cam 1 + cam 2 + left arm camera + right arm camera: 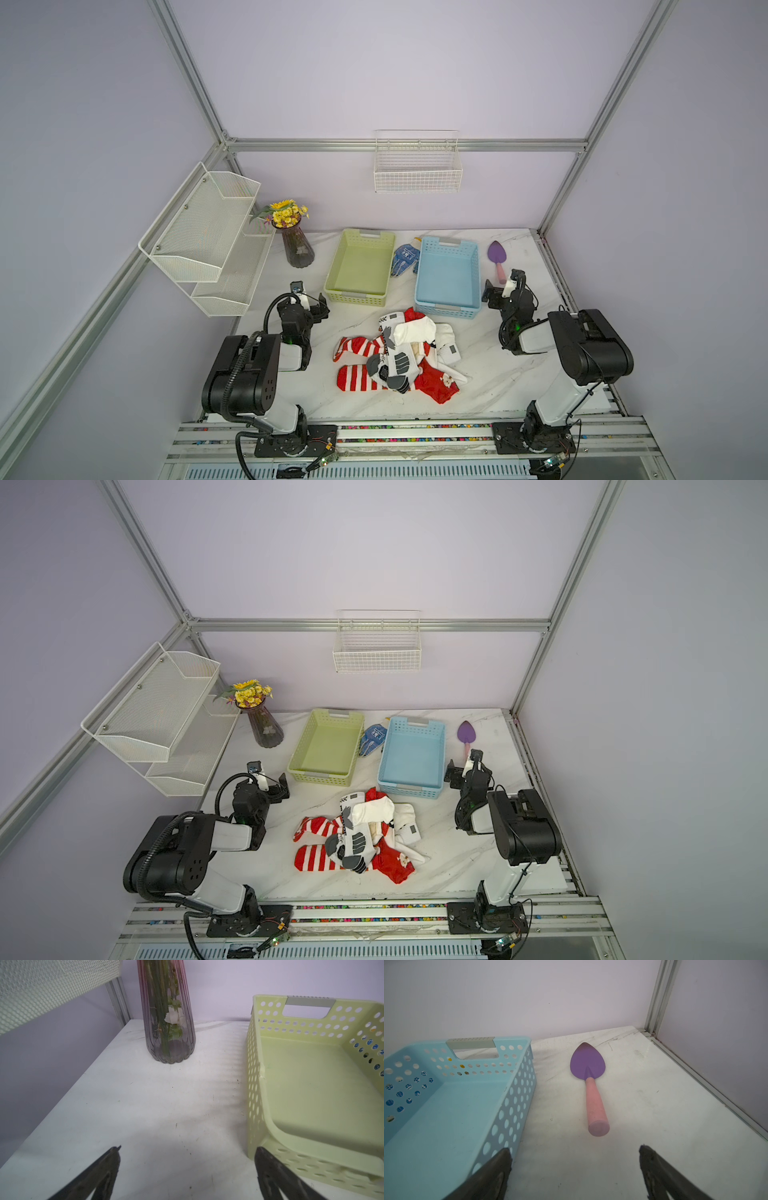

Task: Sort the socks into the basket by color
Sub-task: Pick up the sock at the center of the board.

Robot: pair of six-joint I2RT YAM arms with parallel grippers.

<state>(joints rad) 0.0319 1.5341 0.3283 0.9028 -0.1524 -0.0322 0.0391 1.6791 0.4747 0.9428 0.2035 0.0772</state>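
Two grippers stand wide open and empty: left gripper (188,1147) beside the green basket (332,274) should pinch one red striped sock (353,376) off the socks (399,357) heaped mid-table, right gripper (574,1148) by the blue basket (446,278) staying clear

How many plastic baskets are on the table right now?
2. The green basket stands near the vase, the blue basket near the trowel, with blue gloves between them. None looks hidden.
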